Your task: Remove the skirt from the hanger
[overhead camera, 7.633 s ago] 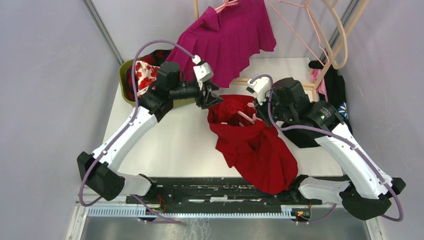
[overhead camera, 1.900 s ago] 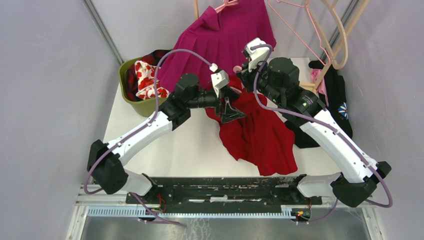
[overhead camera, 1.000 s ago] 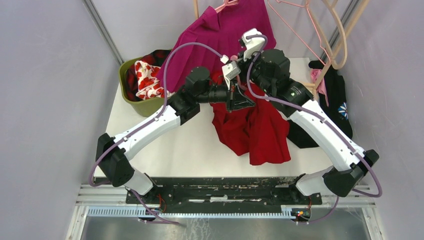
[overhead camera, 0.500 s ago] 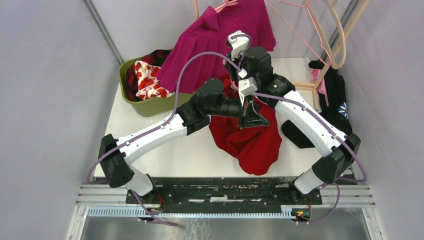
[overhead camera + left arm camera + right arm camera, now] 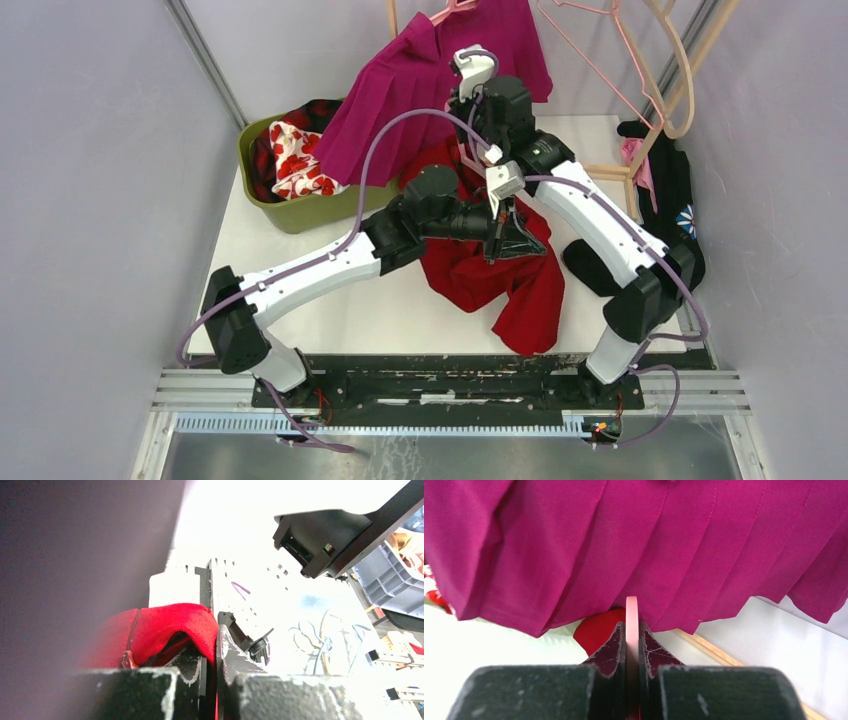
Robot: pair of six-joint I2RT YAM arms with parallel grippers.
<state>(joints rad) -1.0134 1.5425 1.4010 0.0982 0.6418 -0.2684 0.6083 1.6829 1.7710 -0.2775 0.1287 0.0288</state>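
Scanning all three of my views as I go: no word, number, label or brand that I can read on anything here.

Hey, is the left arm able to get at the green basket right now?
Probably not yet: its fingers are shut on the red skirt, though nothing seems to stand between it and the basket.
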